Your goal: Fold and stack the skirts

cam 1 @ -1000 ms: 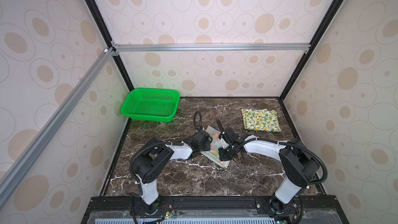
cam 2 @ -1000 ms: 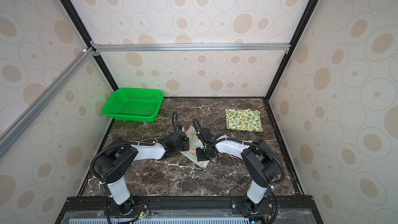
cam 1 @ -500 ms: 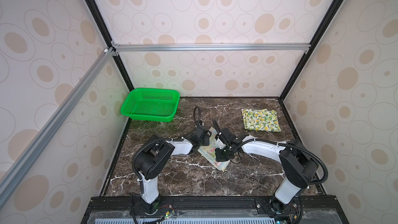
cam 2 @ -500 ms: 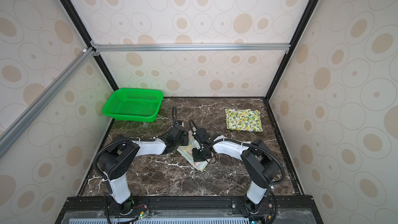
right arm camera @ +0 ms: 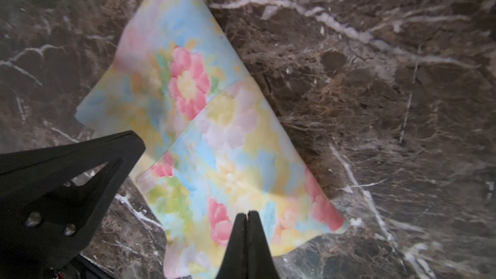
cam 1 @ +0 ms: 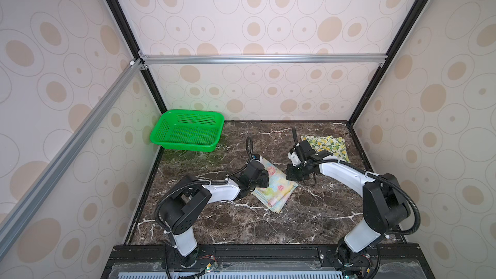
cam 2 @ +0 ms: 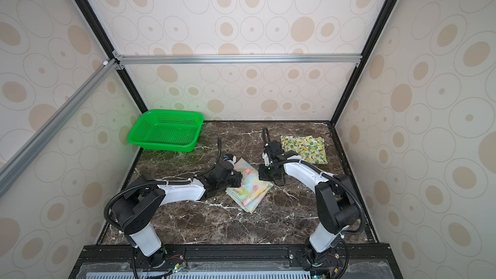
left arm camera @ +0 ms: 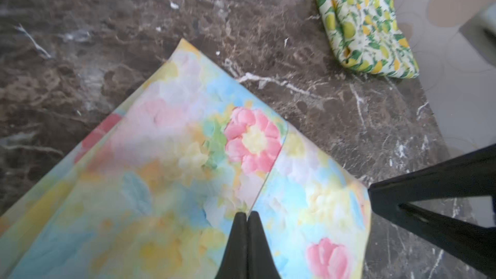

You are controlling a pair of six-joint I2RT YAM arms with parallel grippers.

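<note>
The pastel skirt with pink flowers lies folded flat on the marble table, mid-table in both top views. My left gripper is shut, its tips over a fold edge of this skirt. It stands at the skirt's left side. At the skirt's right corner, my right gripper is also shut, tips low over the cloth; nothing shows between them. The lemon skirt lies folded at the back right, behind the right wrist.
A green perforated basket stands in the back left corner. Patterned walls with black posts close the table on three sides. Bare marble stretches in front of the pastel skirt towards the arm bases.
The right gripper has drawn back to the right, off the middle of the pastel skirt. The left gripper swung back and then forward onto the skirt's left side. The skirt lies about where it was.
</note>
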